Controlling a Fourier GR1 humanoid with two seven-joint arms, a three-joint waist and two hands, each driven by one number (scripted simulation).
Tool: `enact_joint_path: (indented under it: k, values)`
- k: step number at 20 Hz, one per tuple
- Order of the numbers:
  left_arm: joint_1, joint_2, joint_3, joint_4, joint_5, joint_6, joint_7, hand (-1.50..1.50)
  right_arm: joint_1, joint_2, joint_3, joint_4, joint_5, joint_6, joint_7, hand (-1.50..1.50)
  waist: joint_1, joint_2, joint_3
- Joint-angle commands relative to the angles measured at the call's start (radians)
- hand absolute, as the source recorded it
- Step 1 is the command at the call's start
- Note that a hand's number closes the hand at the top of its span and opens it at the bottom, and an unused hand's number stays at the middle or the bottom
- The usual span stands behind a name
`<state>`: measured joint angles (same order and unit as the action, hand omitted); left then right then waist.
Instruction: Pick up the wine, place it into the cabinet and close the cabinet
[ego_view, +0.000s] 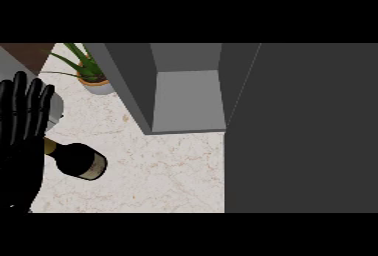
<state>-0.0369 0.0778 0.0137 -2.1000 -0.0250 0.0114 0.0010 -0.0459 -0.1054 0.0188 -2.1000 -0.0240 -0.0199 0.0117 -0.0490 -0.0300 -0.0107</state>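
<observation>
Plainly, the left hand (22, 125) has straight, spread fingers beside the wine bottle (77, 160), gripping nothing.

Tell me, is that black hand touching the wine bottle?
Cannot tell. In the head view the left hand overlaps the neck of the wine bottle, fingers straight, but seen steeply from above it may be hovering over it rather than resting on it.
</observation>
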Motion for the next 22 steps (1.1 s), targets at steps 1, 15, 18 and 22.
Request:
enact_joint_path:
  k: [1,15,18,22]
  values:
    - [-0.014,-0.002,-0.008,-0.010,0.008,-0.003,0.043,-1.50,0.098,0.033,0.029,-0.069,0.042,-0.022,-0.029,-1.50,0.043,0.028,0.011]
    - [-0.359,-0.076,-0.027,0.186,-0.014,0.221,0.454,-1.50,0.274,-0.037,0.239,-0.394,-0.119,0.133,0.255,-1.50,0.043,0.028,0.011]
    - [-0.327,-0.076,-0.039,0.153,0.002,0.226,0.474,-1.50,0.325,-0.081,0.155,-0.417,-0.219,0.196,0.239,-1.50,0.044,0.029,0.011]
    - [-0.374,-0.078,-0.130,0.039,-0.095,0.331,0.649,-1.50,0.404,-0.095,0.202,-0.551,-0.214,0.186,0.299,-1.50,0.040,0.025,0.011]
